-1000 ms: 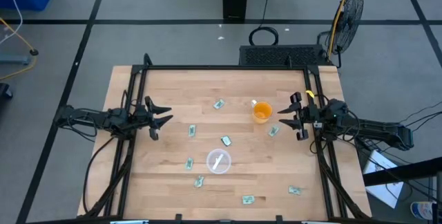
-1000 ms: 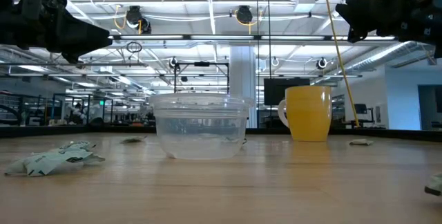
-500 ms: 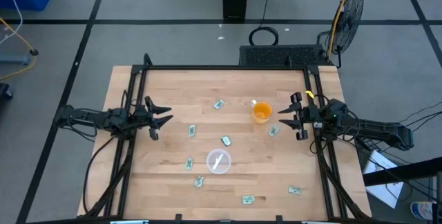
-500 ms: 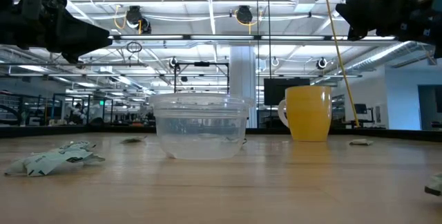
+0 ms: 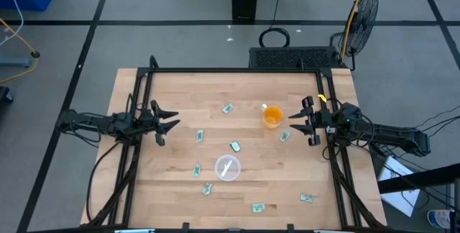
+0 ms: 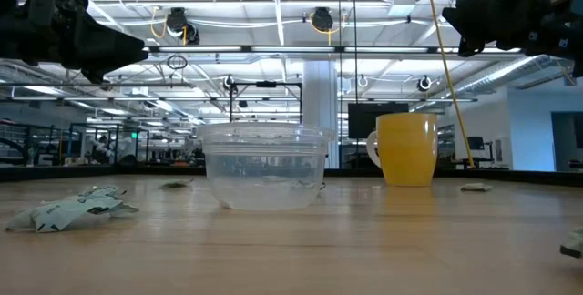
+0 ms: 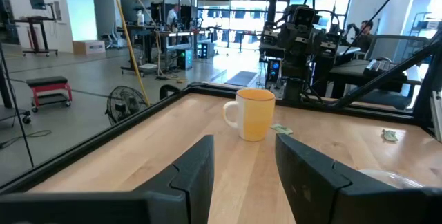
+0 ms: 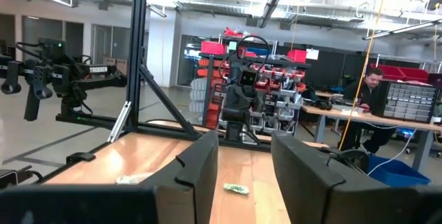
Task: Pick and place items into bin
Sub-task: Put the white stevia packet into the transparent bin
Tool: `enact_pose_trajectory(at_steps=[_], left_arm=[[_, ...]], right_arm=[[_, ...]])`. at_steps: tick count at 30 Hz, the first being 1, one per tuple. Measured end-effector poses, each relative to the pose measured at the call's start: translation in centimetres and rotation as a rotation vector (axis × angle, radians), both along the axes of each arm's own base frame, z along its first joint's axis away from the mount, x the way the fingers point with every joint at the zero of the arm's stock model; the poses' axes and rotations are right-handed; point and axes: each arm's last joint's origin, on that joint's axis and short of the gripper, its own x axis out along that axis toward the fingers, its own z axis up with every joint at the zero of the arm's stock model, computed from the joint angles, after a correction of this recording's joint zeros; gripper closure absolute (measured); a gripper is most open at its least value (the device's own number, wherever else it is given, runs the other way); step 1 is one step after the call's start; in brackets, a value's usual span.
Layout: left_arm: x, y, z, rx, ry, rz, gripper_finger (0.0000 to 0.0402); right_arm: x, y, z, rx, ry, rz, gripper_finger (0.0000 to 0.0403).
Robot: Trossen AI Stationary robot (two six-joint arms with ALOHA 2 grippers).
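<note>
Several tiny pale green-and-white packets lie flat, scattered on the wooden table, one (image 5: 198,136) toward the left arm, one (image 5: 284,136) beside the right gripper, one (image 6: 77,209) close in the low view. The clear round dish (image 5: 227,168) (image 6: 265,166) stands near the table's near middle, with a pale thing lying in it. My left gripper (image 5: 170,123) hovers open above the table's left side. My right gripper (image 5: 296,123) hovers open at the right side, near the orange mug. Both hold nothing.
An orange mug (image 5: 272,116) (image 7: 253,114) stands right of centre, toward the far side. A black frame (image 5: 237,70) runs round the table's edges. A person (image 8: 371,86) sits at a desk in the room beyond. Bare wood shows between the packets.
</note>
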Motion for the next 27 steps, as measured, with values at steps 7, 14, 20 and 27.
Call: enact_pose_trajectory(at_steps=[7,14,20,27], left_arm=[[0.0,0.0,0.0,0.000,0.000,0.000,0.0243],[0.0,0.0,0.0,0.000,0.000,0.000,0.0243],[0.0,0.0,0.0,0.000,0.000,0.000,0.0243],[0.0,0.0,0.0,0.000,0.000,0.000,0.0243]], right_arm=[[0.0,0.0,0.0,0.000,0.000,-0.001,0.0273],[0.0,0.0,0.0,0.001,0.000,-0.002,0.0273],[0.0,0.0,-0.2,0.034,0.022,0.004,0.0273],[0.5,-0.4,-1.1,0.094,0.115,-0.100,0.0273]])
